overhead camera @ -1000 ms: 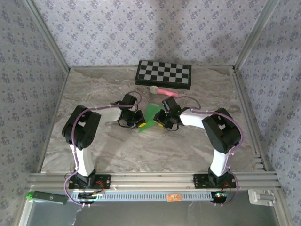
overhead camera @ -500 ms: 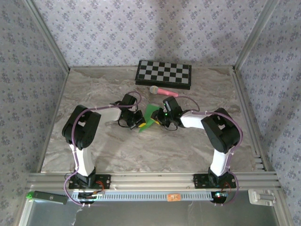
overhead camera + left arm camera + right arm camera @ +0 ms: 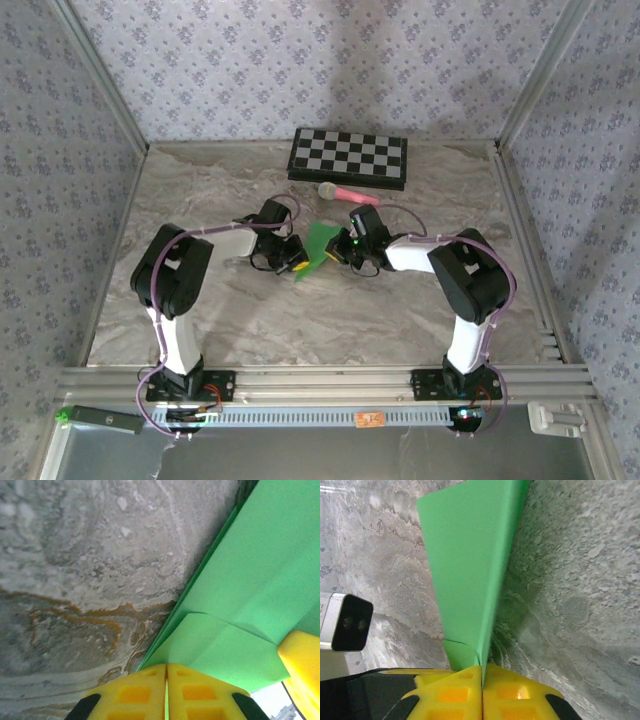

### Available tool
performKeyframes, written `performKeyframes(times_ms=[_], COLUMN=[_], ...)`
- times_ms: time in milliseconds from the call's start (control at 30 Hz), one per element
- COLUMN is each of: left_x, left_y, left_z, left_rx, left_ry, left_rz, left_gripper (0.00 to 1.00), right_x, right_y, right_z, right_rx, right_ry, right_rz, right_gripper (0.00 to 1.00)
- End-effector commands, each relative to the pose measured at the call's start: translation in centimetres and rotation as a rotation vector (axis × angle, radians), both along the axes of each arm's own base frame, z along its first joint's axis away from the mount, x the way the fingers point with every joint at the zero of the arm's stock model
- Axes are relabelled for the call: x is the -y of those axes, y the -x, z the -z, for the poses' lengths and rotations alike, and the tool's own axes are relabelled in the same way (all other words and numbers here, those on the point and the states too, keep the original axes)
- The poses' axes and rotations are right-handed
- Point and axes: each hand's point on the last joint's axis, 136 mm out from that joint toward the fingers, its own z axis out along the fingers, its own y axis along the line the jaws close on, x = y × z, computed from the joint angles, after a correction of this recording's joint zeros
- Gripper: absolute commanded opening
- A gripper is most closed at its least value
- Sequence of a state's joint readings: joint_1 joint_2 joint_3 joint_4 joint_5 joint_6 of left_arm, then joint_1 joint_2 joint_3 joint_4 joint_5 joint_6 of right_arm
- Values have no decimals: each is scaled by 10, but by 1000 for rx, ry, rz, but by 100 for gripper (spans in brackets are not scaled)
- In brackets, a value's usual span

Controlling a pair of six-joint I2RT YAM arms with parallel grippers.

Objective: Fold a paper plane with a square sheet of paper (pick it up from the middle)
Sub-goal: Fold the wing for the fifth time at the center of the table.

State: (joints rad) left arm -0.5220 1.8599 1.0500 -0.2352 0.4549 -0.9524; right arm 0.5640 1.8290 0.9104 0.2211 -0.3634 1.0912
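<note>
Green, thin, matte folded paper sheet (image 3: 318, 241) was pinched from both sides: left gripper (image 3: 166, 672) clamped tight on a folded corner, right gripper (image 3: 482, 674) clamped on the creased edge.

A robot test cell in a lab is indicated. A marble-look tabletop (image 3: 400, 320) is boxed in by floral-papered panels (image 3: 300, 60) set in aluminium posts (image 3: 98, 85). The left arm (image 3: 175, 290) and right arm (image 3: 470, 285) are bolted to a slotted aluminium rail (image 3: 330, 380) at the near edge, with cables looped along them. A checkered board (image 3: 348, 157) and a pink microphone (image 3: 345, 193) are seen at the back.
</note>
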Motion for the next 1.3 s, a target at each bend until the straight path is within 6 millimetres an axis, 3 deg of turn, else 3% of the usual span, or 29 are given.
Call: performKeyframes(times_ms=[0,267,433,567,733,900,1067,1267], left_x=[-12,-14,2,20,47,67,77,88], left_y=[-3,-16,-12,-6,10,19,15,14], left_z=[-18,-62,-78,-79,-70,-62,-45,-42], left_rx=[69,374,589,739,940,1023,1066,1135], left_ry=[-35,-93,-119,-187,-276,-263,-294,-293], left_rz=[4,146,297,453,683,834,886,927], left_gripper=[13,37,62,70,71,66,58,55], right_x=[9,32,46,53,60,65,63,59], right_y=[0,1,2,3,5,5,5,6], right_z=[1,-22,-28,-29,-27,-26,-26,-23], right_rx=[11,44,15,-26,-72,-106,-131,-161], right_ry=[34,107,136,124,103,79,50,24], right_rz=[11,58,115,171,225,252,251,246], right_gripper=[5,2,2,2,3,3,4,5])
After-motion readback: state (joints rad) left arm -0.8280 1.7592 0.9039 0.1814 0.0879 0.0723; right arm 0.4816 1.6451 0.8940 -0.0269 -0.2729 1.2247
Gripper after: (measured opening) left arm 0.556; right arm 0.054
